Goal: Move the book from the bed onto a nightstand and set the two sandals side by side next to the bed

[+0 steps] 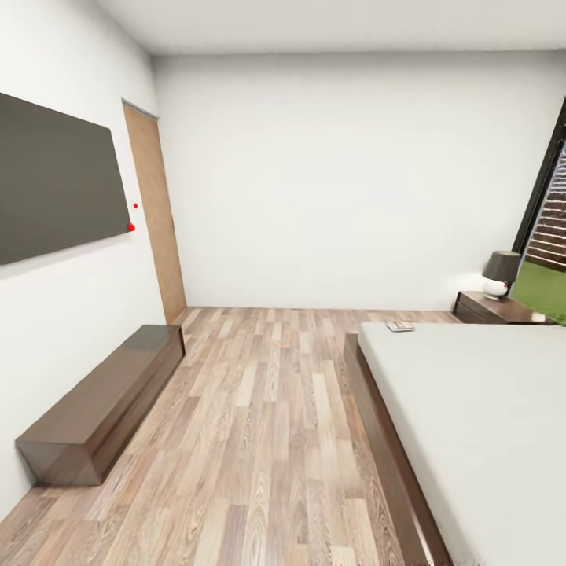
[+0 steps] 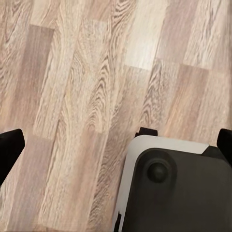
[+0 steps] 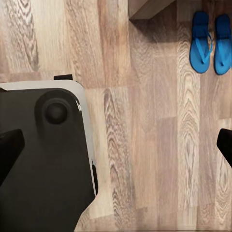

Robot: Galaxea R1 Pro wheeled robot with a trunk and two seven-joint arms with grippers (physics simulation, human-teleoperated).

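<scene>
sandals (image 3: 210,42) beyond right hand (image 3: 116,145), side by side

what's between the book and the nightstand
Bare grey mattress, head view: the book lies at the bed's far corner, the nightstand just beyond.

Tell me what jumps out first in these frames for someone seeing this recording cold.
The big light grey bed on its dark frame dominates the head view's right side, with the small book lying on its far corner and a lamp-topped nightstand beyond. On the left wall hangs a dark panel above a low wooden bench. In the right wrist view, two bright blue sandals lie side by side on the plank floor.
</scene>
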